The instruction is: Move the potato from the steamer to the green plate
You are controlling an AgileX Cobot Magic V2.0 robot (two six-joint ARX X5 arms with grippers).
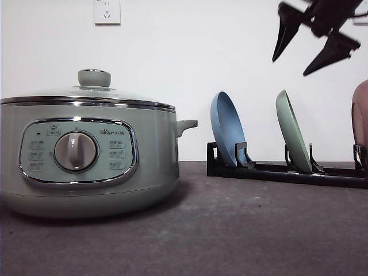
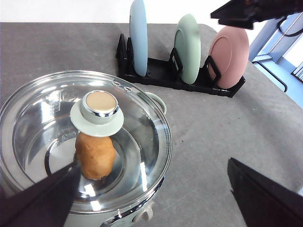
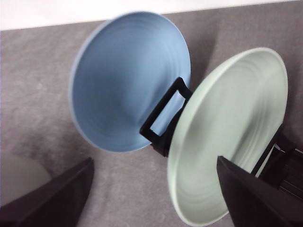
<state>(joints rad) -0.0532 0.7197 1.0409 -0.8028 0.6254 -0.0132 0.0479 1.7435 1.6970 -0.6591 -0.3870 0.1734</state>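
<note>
The steamer [image 1: 149,167] stands at the table's left with its glass lid [image 2: 142,142] on. Through the glass I see the orange-brown potato [image 2: 94,158] lying inside, just beside the lid's knob [image 2: 99,106]. My left gripper [image 2: 154,165] hovers above the lid, open, holding nothing. The green plate [image 1: 292,131] stands on edge in a black rack [image 1: 287,172] at the right. My right gripper [image 1: 290,67] hangs open in the air above that rack, and its wrist view shows the green plate [image 3: 232,137] between its spread fingers [image 3: 57,198].
A blue plate [image 1: 225,129] stands in the rack left of the green one, and a pink dish [image 1: 360,115] stands at its right end. The steamer's small side handle [image 1: 187,125] points toward the rack. Grey tabletop [image 1: 241,230] lies between steamer and rack.
</note>
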